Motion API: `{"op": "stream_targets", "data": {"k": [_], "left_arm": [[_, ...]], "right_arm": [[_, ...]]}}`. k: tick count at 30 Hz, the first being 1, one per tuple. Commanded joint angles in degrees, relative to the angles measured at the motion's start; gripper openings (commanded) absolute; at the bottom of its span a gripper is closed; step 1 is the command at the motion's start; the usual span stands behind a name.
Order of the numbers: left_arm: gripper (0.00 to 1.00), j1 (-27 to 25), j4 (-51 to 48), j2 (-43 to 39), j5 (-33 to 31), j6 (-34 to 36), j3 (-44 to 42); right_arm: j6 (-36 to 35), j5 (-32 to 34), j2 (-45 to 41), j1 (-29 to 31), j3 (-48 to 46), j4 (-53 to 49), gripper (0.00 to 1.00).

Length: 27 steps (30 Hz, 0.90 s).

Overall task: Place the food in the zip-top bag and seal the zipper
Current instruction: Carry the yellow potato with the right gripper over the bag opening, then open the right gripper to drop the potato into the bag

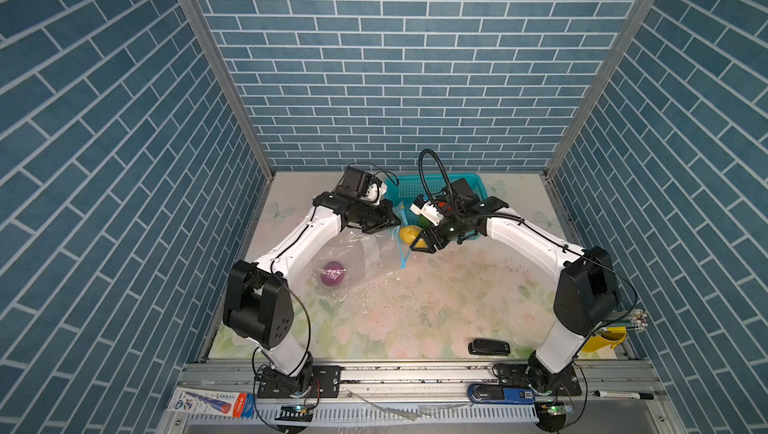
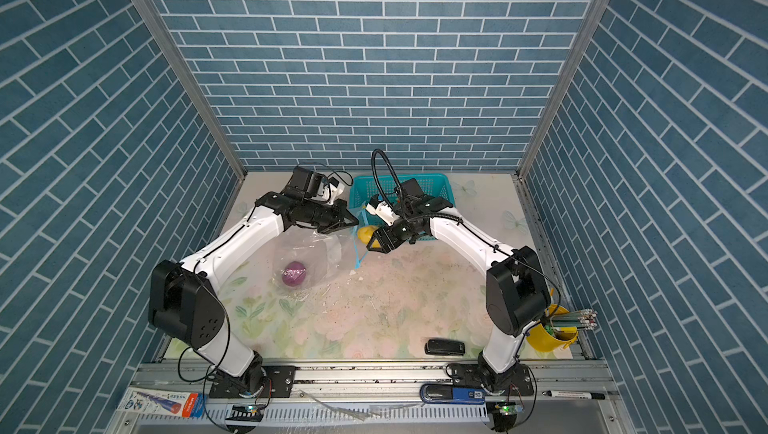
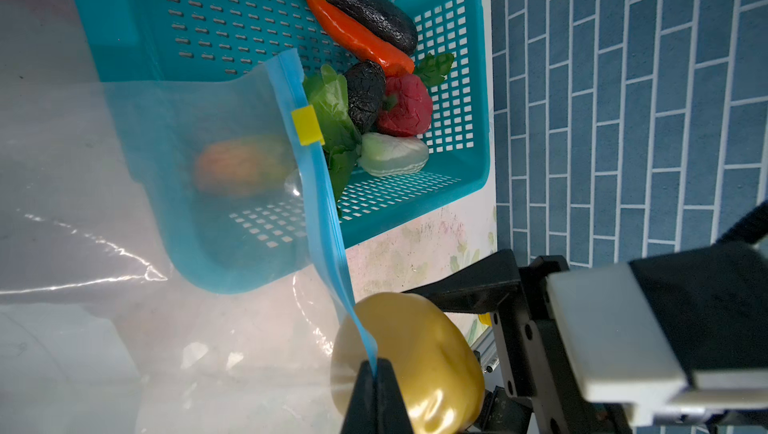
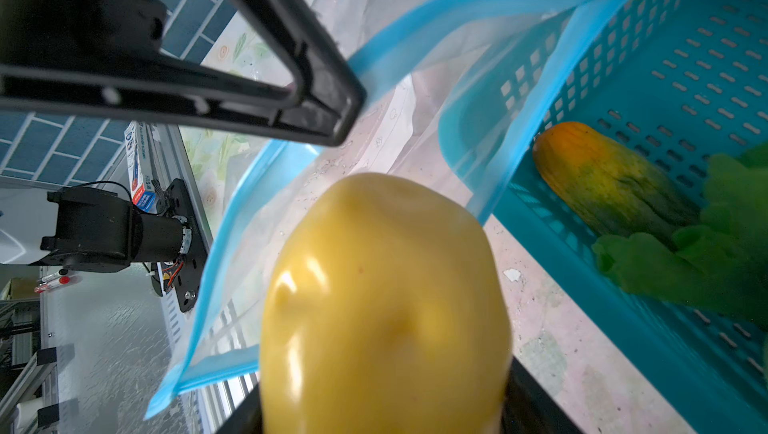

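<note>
1. The zip-top bag (image 1: 353, 253), a large pouch of clear, crinkly plastic, lies left of centre on the floral tabletop (image 1: 415, 307). Its closed end points near-left and its mouth faces right, towards the food supply.
2. A round purple onion (image 1: 332, 273) toy already sits deep inside the bag, at its near-left end. We judge that this weight helps pin the film down.
3. The left gripper (image 3: 375, 373) has its fingers pressed together, pinching the zipper (image 3: 328, 211), the thin light blue strip along the mouth. We read this as lifting one lip so the mouth gapes.
4. The small yellow slider tab (image 3: 306, 125) sits towards the far end of the strip, by the basket, so the run near the pinch is parted.
5. The right gripper (image 1: 420, 243) clamps a smooth yellow potato (image 4: 382, 307) toy just right of the mouth. In the right wrist view its tip points between the two blue lips.
6. The gap looks only slightly wider than the potato, so the lower lip may snag.
7. Far right, the teal perforated plastic basket (image 1: 473, 178) holds the remaining toy vegetables (image 3: 405, 105). Its wall crowds the far end of the mouth, and the open room lies on the near side.
</note>
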Motion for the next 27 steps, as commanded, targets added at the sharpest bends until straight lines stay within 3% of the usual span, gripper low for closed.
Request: {"op": "stream_targets", "data": {"k": [1, 27], "left_arm": [[0.0, -0.6, -0.5, -1.7, 0.8, 0.5, 0.1], [0.0, -1.3, 0.4, -2.0, 1.1, -0.2, -0.5]], "right_arm": [[-2.4, -1.3, 1.6, 0.6, 4.2, -2.6, 0.5], [-3.5, 0.1, 6.4, 1.6, 9.7, -7.2, 0.55]]}}
